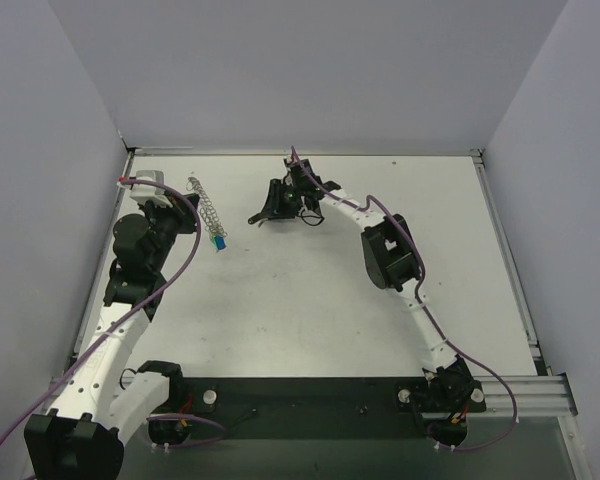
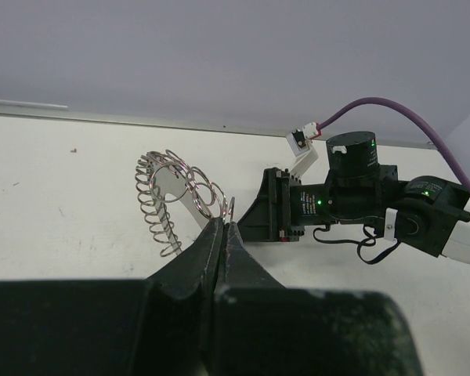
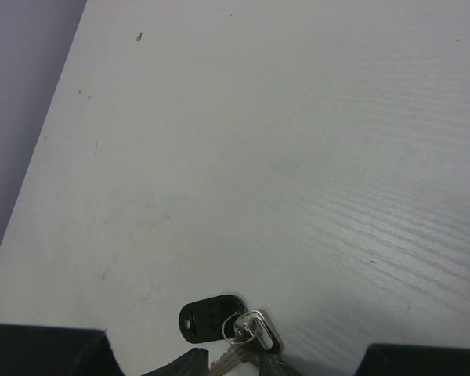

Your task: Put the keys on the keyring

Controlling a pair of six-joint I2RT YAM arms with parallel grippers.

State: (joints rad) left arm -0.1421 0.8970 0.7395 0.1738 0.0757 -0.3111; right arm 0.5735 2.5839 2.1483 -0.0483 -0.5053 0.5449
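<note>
The keyring [image 1: 208,212] is a silvery ring with a coil-like rim, seen edge-on at the back left. My left gripper [image 1: 192,224] is shut on its near edge; in the left wrist view the jaws [image 2: 223,229] pinch the keyring [image 2: 171,188] and hold it upright. A blue-headed key [image 1: 220,244] hangs at its lower end. My right gripper [image 1: 266,208] is a little to the right of the ring, part open around the dark-headed silver key [image 3: 213,317], whose blade sits between the fingertips [image 3: 194,365] just above the table. Other keys are visible beside it in the right wrist view.
The right gripper and its purple cable [image 2: 376,106] show close behind the ring in the left wrist view. The white table [image 1: 310,300] has a raised rim [image 1: 500,230] and grey walls around it. A dark strip runs along the near edge.
</note>
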